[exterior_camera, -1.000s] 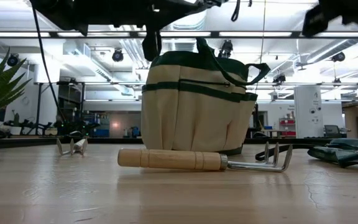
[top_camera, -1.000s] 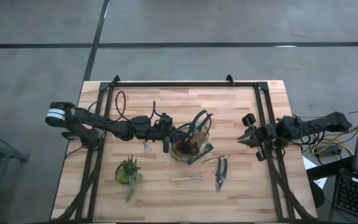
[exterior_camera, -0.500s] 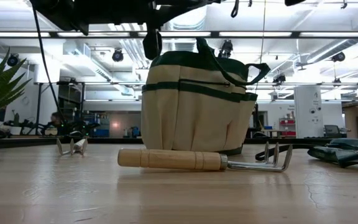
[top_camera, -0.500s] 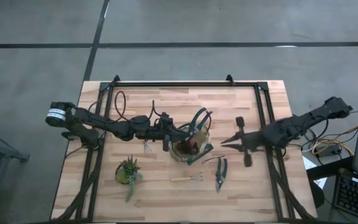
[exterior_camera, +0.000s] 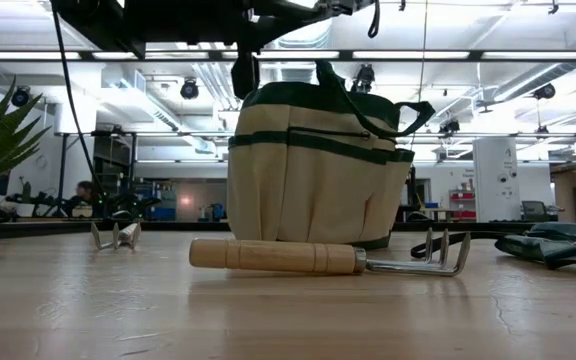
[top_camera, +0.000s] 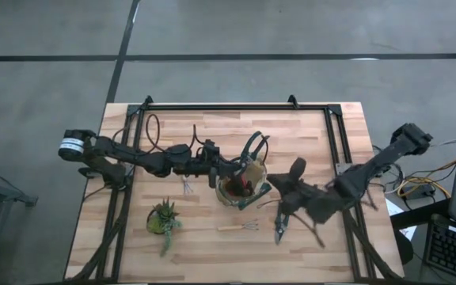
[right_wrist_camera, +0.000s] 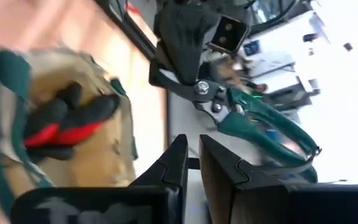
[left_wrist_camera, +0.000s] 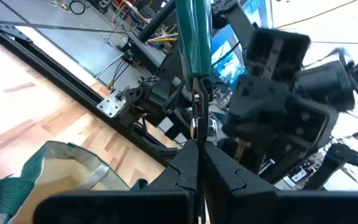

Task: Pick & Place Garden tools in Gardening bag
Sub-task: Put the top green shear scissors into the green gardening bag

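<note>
Round tan-and-green gardening bag (top_camera: 241, 184) sits mid-tabletop (top_camera: 212, 131), red-black glove (right_wrist_camera: 73, 121) inside. Left tool (top_camera: 226, 169) clamps green-handled shears (right_wrist_camera: 253, 118) over it; right tool (top_camera: 279, 190) nearly closed, empty.

Bright ceiling strip lights (exterior_camera: 448, 55) glare in the low view; the right wrist view is motion-blurred.

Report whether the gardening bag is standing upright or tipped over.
Upright. The gardening bag stands on its flat base on the table in the low view, mouth facing up; the high view looks straight down at a glove inside it.
</note>
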Motion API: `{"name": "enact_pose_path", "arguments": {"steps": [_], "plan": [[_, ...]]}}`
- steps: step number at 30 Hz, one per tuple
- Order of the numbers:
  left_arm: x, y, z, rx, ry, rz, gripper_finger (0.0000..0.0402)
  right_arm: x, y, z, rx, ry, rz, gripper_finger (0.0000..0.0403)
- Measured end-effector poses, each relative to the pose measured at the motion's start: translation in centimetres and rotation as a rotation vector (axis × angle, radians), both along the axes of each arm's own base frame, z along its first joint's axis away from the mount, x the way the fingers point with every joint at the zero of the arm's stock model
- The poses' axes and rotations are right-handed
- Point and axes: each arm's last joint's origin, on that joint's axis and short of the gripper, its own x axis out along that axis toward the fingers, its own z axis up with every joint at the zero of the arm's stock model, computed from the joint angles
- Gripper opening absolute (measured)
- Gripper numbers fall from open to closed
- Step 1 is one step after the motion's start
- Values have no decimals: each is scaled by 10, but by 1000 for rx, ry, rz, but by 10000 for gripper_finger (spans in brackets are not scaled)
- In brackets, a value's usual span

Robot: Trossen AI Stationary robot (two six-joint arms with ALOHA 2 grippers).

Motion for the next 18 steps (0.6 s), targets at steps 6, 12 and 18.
{"name": "enact_pose_path", "arguments": {"steps": [6, 12, 18], "plan": [[0, 0, 2, 4, -16, 0, 10, 27, 15, -15, -173, 86, -66, 34], [0, 0, 2, -27, -16, -14, 11, 48, 27, -25, -345, 162, -132, 34], [0, -1, 2, -48, -18, -35, 11, 69, 30, -37, -441, 243, -157, 34]]}}
